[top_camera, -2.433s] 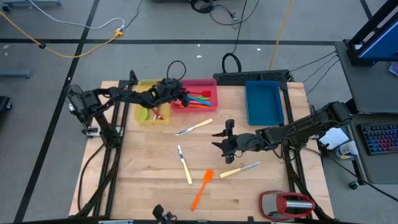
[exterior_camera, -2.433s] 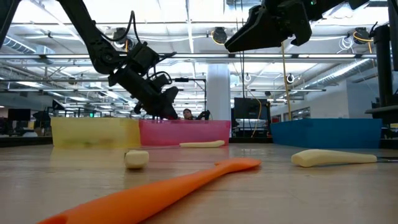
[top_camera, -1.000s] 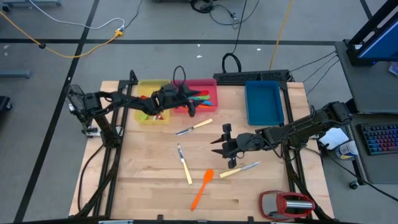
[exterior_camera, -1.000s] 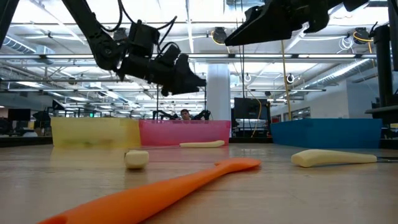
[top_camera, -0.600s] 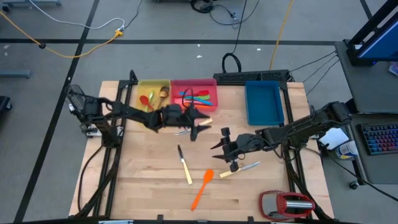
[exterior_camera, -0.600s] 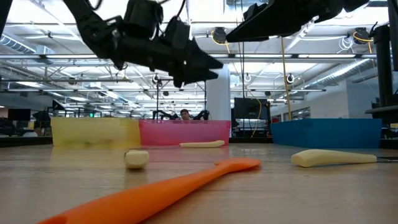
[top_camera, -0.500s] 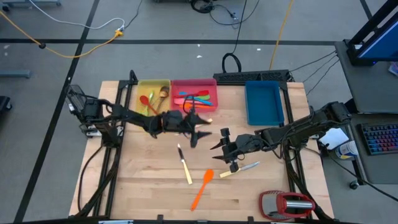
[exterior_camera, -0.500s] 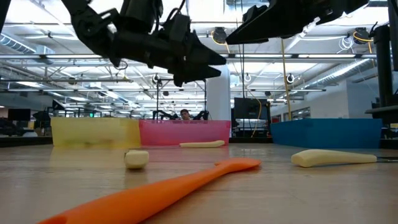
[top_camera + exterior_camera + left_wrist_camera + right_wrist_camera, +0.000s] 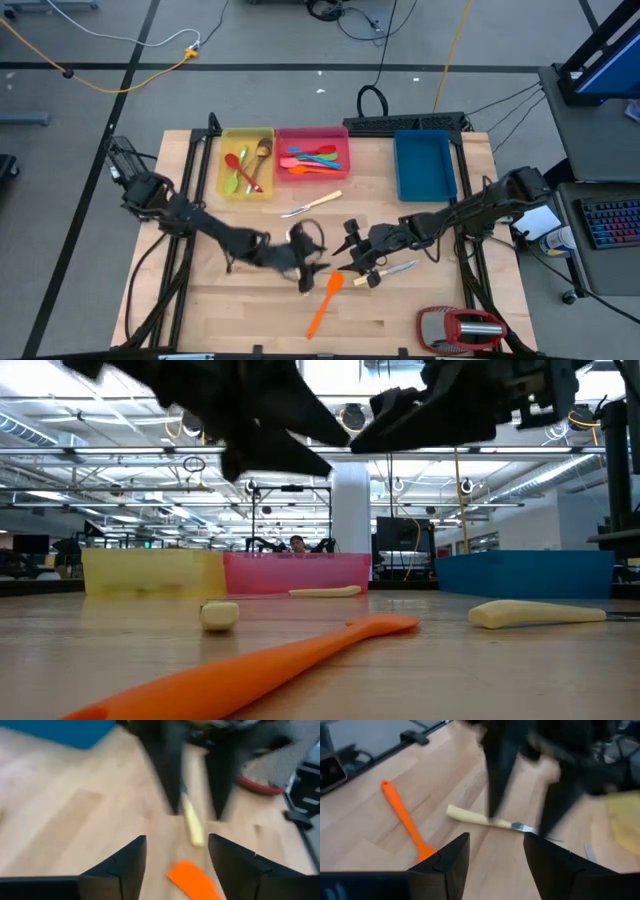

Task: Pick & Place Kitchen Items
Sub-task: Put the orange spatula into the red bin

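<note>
Both grippers are open and hold nothing. My left gripper (image 9: 315, 262) hovers over the table's middle, above a cream-handled knife (image 9: 485, 820) that lies flat beside the orange spatula (image 9: 325, 298). My right gripper (image 9: 350, 255) faces it closely, above a second cream-handled knife (image 9: 386, 270). A third knife (image 9: 312, 204) lies farther back. The left wrist view shows that second knife (image 9: 190, 820) under my right fingers and the spatula's head (image 9: 192, 881). The yellow tray (image 9: 226, 160) holds spoons, and the pink tray (image 9: 343, 150) holds coloured spatulas.
A blue tray (image 9: 425, 165) stands at the far right. A bulky red-and-silver gadget (image 9: 460, 328) sits at the near right corner. The two arms nearly meet over the table's middle. Bare wood lies on the near left (image 9: 230, 310).
My left gripper has swung from beside the pink tray toward the near edge and the right, ending well above the knife next to the orange spatula. My right gripper has shifted slightly toward the left and near edge. The utensils on the table have stayed put.
</note>
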Controlling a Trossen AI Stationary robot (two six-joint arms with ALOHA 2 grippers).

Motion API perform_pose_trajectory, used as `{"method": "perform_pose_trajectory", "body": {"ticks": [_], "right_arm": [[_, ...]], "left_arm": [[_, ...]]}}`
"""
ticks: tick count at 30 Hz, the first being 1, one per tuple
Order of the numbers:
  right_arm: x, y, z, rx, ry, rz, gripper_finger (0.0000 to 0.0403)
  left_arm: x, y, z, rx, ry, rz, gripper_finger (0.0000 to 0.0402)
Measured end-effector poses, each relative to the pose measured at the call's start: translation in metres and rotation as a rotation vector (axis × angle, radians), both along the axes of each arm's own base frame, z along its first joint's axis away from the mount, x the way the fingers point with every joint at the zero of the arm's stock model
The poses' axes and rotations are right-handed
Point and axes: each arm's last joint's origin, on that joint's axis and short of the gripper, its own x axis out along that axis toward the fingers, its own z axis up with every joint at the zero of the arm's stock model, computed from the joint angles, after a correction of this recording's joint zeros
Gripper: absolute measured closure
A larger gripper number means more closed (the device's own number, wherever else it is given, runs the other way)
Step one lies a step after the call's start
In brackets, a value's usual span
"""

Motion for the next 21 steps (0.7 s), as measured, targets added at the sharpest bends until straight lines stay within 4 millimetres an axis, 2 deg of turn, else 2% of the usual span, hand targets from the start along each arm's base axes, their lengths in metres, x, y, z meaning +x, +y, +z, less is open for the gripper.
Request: {"method": "perform_pose_trajectory", "body": {"ticks": [4,8,14,16,21], "right_arm": [[0.003,0.004,-0.011,-0.021,0.021,0.135,0.0226],[0.005,0.009,-0.024,-0.011,0.055,0.280,0.0224],[0.019,0.014,-0.047,-0.005,-0.009,0.349,0.0216],[0.025,0.017,-0.055,0.043,-0.036,0.398,0.0216],[0.031,0.024,-0.075,0.198,0.048,0.490,0.0216]], "left_arm": [[-0.003,-0.030,0.018,-0.066,0.037,0.028,0.0218],[-0.004,-0.045,0.031,-0.111,0.018,0.009,0.0236],[-0.006,-0.046,0.028,-0.151,0.056,0.040,0.0240],[-0.009,-0.044,0.023,-0.166,0.113,0.074,0.0240],[-0.019,-0.045,0.014,-0.220,0.217,0.154,0.0241]]}}
